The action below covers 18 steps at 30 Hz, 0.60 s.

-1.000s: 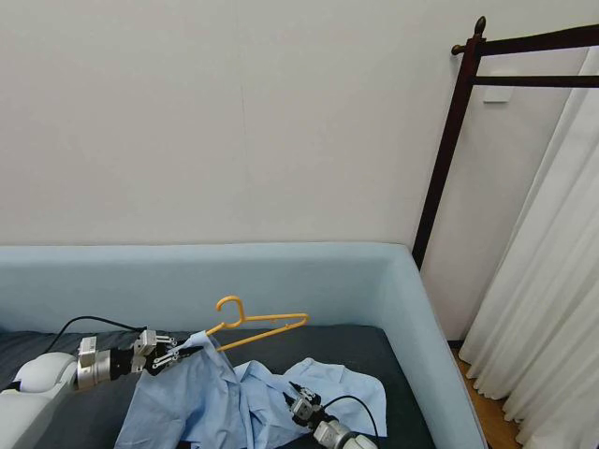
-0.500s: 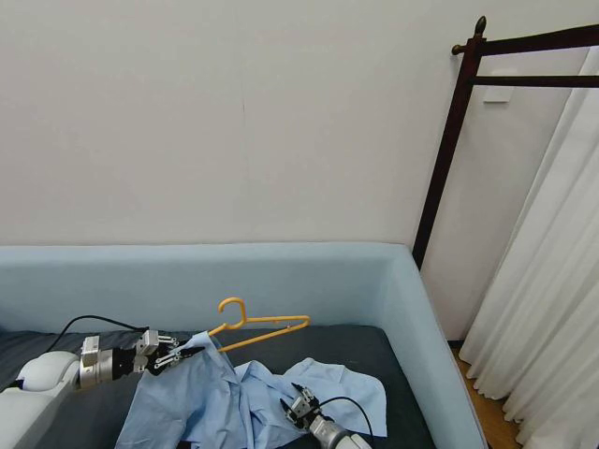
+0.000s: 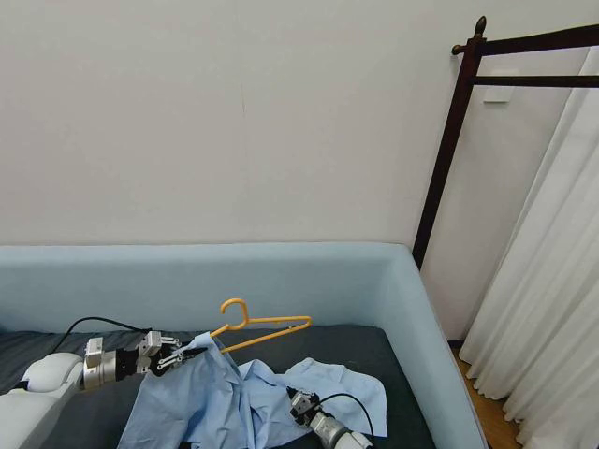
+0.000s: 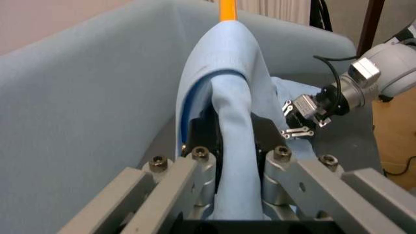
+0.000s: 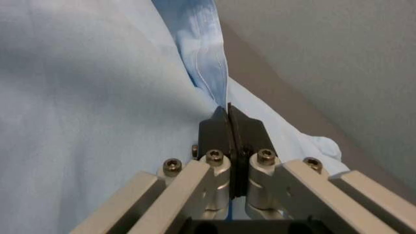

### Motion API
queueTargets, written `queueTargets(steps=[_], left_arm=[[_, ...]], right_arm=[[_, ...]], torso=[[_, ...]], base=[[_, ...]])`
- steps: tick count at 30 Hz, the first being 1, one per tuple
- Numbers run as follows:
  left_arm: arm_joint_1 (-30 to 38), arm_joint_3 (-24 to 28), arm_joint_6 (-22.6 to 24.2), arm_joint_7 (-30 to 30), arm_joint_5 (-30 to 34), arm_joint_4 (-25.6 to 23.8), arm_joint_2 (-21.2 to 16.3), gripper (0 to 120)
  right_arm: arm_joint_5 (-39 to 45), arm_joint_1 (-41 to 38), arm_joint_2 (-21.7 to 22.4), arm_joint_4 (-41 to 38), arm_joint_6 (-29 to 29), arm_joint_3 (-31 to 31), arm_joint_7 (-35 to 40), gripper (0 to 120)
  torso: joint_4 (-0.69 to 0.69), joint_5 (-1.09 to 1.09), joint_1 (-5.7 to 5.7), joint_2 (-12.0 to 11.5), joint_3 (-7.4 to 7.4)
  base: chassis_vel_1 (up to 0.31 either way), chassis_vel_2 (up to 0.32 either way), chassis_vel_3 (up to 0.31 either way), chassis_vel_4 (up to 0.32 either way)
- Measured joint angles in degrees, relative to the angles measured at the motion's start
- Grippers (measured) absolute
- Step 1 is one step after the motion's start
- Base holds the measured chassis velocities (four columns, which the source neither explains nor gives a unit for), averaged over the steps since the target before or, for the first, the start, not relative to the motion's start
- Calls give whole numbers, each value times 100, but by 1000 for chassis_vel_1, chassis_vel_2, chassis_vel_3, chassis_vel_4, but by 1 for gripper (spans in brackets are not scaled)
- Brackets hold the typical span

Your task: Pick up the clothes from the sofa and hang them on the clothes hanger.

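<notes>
shirt (image 3: pixel 208 402) lies crumpled on the sofa (image 3: pixel 281 262), wooden rack (image 3: pixel 447 140) well apart to the right. orange hanger (image 3: pixel 271 323) runs lengthwise toward it. left gripper (image 3: pixel 192 348) clamps the shirt's shoulder; right gripper (image 3: pixel 298 404), nearer the rack, pinches a fold.

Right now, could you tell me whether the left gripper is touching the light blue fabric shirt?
Touching. The left wrist view shows the left gripper shut on a fold of the light blue fabric shirt, with the cloth clamped in its grip.
</notes>
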<state>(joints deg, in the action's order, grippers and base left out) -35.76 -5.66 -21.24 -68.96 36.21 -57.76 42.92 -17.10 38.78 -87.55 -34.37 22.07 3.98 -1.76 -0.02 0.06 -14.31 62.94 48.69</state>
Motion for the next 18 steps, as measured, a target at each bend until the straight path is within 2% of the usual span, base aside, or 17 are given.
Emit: queueTargets(steps=[9,13,15,18], left_arm=[[1,0,-23,-17,-10,32,35,7],[2,0,-58,-20,-2,62,46,7],[2,0,-63,-21,3,65,46,7],[13,26,-142,-105,144,135,53,7]], right_arm=[[245,115,181,-419,11,17,-2,0],[612,295,524,-1022,-64,161,-11,0],[652,318,559,-1087,-83,175,-11,0],[1029,543,888,-1680,-269,237,20,0]], torso=[[0,0,0,0,0],[1,1,0,0,0],[0,0,0,0,0],[-1,1,0,0,0]], base=[[0,0,0,0],[0,0,0,0],[0,0,0,0],[0,0,0,0]])
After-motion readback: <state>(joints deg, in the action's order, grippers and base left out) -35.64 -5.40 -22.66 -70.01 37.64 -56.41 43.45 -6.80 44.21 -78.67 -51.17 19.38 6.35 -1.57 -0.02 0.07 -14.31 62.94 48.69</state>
